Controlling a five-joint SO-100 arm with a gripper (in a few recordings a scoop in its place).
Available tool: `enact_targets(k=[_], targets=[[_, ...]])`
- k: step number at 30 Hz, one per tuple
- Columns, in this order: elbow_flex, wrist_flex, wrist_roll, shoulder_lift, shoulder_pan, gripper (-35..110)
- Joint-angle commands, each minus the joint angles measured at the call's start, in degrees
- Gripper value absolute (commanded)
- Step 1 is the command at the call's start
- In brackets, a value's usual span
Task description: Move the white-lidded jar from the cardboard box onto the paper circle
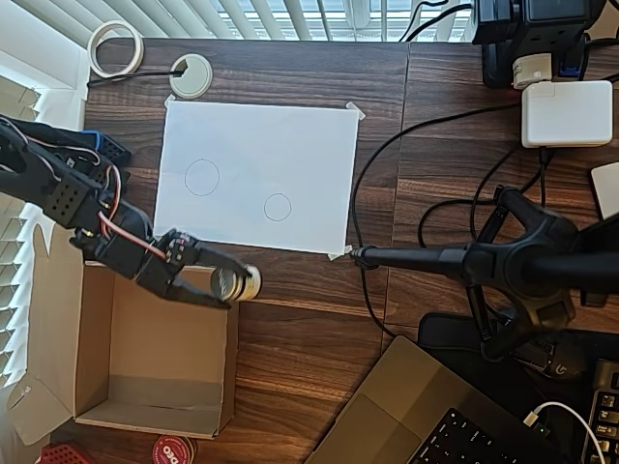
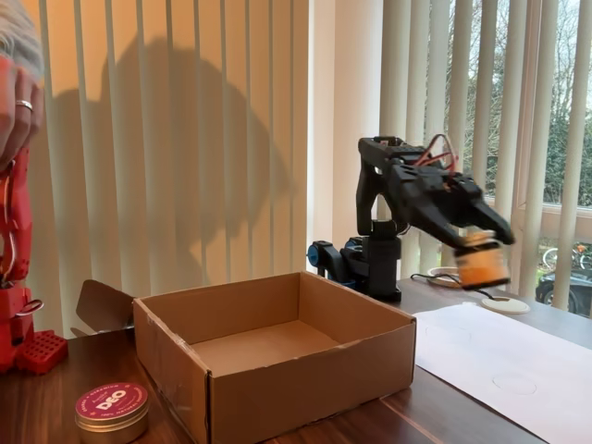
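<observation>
My black gripper [image 1: 230, 279] is shut on the white-lidded jar [image 1: 236, 283], a small round jar with shiny sides, and holds it in the air over the right edge of the cardboard box [image 1: 89, 344]. In the fixed view the jar [image 2: 482, 263] hangs blurred from the gripper [image 2: 483, 248], well above the table and right of the open brown box [image 2: 314, 365]. The paper circle [image 1: 278, 207], the smaller of two pencil circles, lies on the white taped sheet [image 1: 290, 145] up and to the right of the jar. The box's inside looks bare.
A larger drawn circle [image 1: 202, 177] sits left on the sheet. A white disc with a hole [image 1: 191, 75] and a tape roll [image 1: 115, 48] lie at the back. A red-lidded tin [image 1: 174, 450] stands by the box. A black stand [image 1: 503, 261], cables and a laptop [image 1: 426, 416] crowd the right.
</observation>
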Motion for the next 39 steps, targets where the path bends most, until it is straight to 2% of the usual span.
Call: enact_targets(k=[1,8,26,39], targets=[[-3.2,5.0,0.0,4.1,-3.6,0],[-3.8,9.8,-0.9,0.2,-6.9,0],[-8.8,9.9,0.0,-15.6,-10.5,0],[-7.2,8.5,-2.7,-17.1,-9.9,0]])
